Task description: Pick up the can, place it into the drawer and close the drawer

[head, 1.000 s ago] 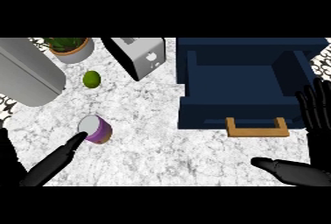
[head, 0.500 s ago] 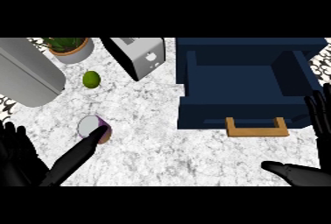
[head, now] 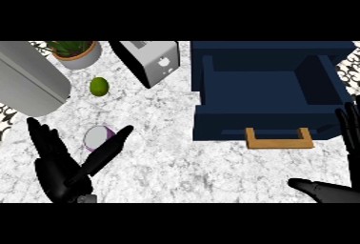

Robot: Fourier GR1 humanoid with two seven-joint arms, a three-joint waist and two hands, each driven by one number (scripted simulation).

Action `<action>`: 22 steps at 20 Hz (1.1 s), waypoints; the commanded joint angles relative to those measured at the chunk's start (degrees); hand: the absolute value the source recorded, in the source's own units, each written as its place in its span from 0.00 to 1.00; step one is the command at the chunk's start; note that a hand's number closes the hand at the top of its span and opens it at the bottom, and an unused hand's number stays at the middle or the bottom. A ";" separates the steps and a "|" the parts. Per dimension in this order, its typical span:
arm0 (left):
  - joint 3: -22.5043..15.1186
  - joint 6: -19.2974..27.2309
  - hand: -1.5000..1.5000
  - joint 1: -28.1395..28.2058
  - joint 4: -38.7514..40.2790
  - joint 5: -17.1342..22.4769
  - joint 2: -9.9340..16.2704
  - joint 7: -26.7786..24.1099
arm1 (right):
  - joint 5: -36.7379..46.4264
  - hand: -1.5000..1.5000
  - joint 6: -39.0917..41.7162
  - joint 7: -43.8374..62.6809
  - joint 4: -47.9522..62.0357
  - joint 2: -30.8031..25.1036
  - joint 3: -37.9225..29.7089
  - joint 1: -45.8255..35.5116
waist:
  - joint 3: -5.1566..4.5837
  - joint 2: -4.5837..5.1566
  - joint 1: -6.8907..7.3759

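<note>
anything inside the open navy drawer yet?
Nothing visible inside the open navy drawer; its front wall hides the nearest strip of floor. The purple can sits on the marble counter by the left hand.

Our left hand point(head: 62, 172) sits low at the left with straight, spread fingers, its thumb reaching up past the right side of the can point(head: 97, 137), which stands upright on the counter point(head: 183, 162) just beyond the hand. Farther beyond the can lie a lime point(head: 99, 86), a plant pot point(head: 76, 53) and a toaster point(head: 149, 60), with a grey cylinder point(head: 28, 78) off to the left. Our right hand point(head: 343, 157) shows open at the right edge, thumb low and fingers up, right beside the open drawer point(head: 264, 90) and its wooden handle point(head: 278, 139).
</note>
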 commanded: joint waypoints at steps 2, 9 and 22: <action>-6.03 11.55 0.00 1.53 7.70 3.92 -0.04 -5.03 | -1.39 0.00 0.95 4.01 -6.26 -1.13 -1.12 1.55 | -0.05 -0.04 -0.16; -2.13 10.06 0.00 3.76 13.35 22.44 -0.03 -23.21 | -0.50 0.00 3.19 -3.45 -0.30 0.86 -1.53 3.34 | -0.03 -0.03 0.09; 6.52 5.11 0.00 1.82 29.75 55.08 -0.04 -55.88 | -6.55 0.00 4.32 4.98 -6.12 -1.87 -8.14 1.70 | -0.09 -0.02 0.11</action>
